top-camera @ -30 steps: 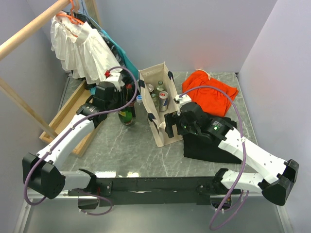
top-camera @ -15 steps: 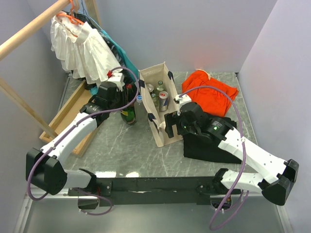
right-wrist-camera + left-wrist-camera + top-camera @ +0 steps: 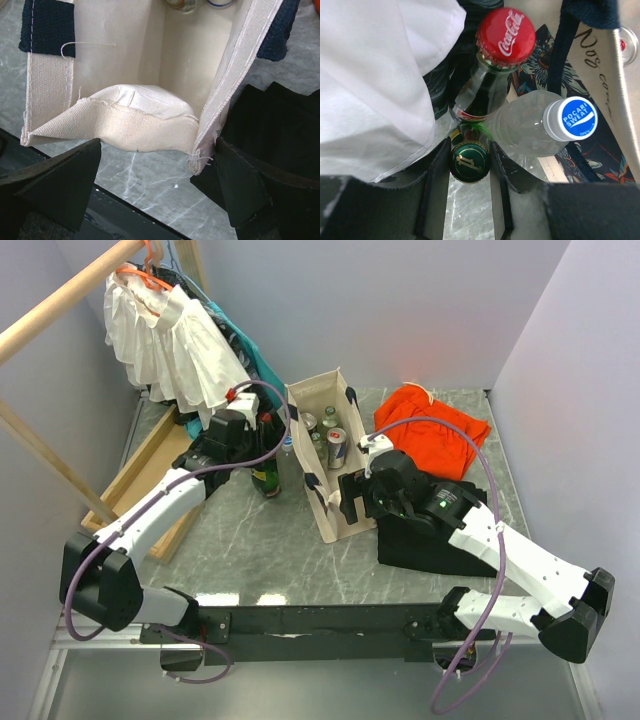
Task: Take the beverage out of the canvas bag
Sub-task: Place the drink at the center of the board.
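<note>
A green glass bottle [image 3: 470,162] with a gold-marked green cap stands just left of the canvas bag [image 3: 336,510], outside it. My left gripper [image 3: 470,151] is shut on that cap from above; in the top view this gripper [image 3: 258,445] hides most of the bottle [image 3: 265,480]. Close beside it are a Coca-Cola bottle [image 3: 506,36] and a clear Pocari Sweat bottle [image 3: 570,118]. Two cans [image 3: 335,443] and two glass bottles sit inside the bag. My right gripper [image 3: 152,182] is open wide, its fingers straddling the bag's near end wall [image 3: 135,130].
White garments [image 3: 170,340] hang from a wooden rack [image 3: 130,485] at the left and brush the left wrist. An orange cloth [image 3: 430,425] lies behind the right arm, and a black fabric piece [image 3: 430,540] sits under it. Walls close the back and sides.
The left arm has shifted slightly right and away, toward the bag, keeping hold of the green bottle's cap. The right arm and the bag have not moved.
</note>
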{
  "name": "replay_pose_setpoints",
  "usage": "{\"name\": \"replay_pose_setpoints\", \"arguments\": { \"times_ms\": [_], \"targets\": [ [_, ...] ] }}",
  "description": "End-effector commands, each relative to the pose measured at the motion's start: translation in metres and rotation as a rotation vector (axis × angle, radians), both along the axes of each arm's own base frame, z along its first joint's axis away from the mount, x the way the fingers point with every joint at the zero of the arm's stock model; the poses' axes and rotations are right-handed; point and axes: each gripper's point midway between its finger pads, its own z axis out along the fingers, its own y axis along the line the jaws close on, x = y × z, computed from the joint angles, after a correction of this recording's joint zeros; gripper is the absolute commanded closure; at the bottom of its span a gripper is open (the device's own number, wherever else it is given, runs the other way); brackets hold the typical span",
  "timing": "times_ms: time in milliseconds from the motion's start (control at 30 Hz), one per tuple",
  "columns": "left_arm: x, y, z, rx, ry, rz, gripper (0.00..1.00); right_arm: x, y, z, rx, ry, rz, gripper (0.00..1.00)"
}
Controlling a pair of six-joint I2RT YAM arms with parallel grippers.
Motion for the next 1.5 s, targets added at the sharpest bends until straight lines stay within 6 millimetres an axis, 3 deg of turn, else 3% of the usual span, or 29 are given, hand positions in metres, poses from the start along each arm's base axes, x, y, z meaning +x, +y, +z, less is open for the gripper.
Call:
{"name": "replay_pose_setpoints", "arguments": {
  "times_ms": [0, 267, 600, 967, 1200, 1467],
  "targets": [
    [0.022, -0.014, 0.056, -0.121, -0.195, -0.005, 0.99, 0.0, 0.001, -0.003, -0.021, -0.008, 0.006, 0.0],
    [0.026, -0.02, 0.041, -0.119, -0.159, -0.018, 0.99, 0.0, -0.005, -0.004, -0.034, -0.015, -0.01, 0.0],
    [0.028, -0.021, 0.036, -0.12, -0.153, -0.021, 0.99, 0.0, -0.003, -0.007, -0.033, -0.007, -0.006, 0.0],
    [0.027, -0.026, 0.032, -0.127, -0.13, -0.038, 0.87, 0.001, -0.004, -0.007, -0.037, -0.006, -0.01, 0.0],
    [0.027, -0.028, 0.03, -0.127, -0.122, -0.045, 0.88, 0.0, -0.003, -0.009, -0.037, 0.0, -0.01, 0.0],
    [0.025, -0.028, 0.03, -0.13, -0.115, -0.051, 0.8, 0.001, -0.003, -0.007, -0.035, -0.003, -0.011, 0.0]
  ]
}}
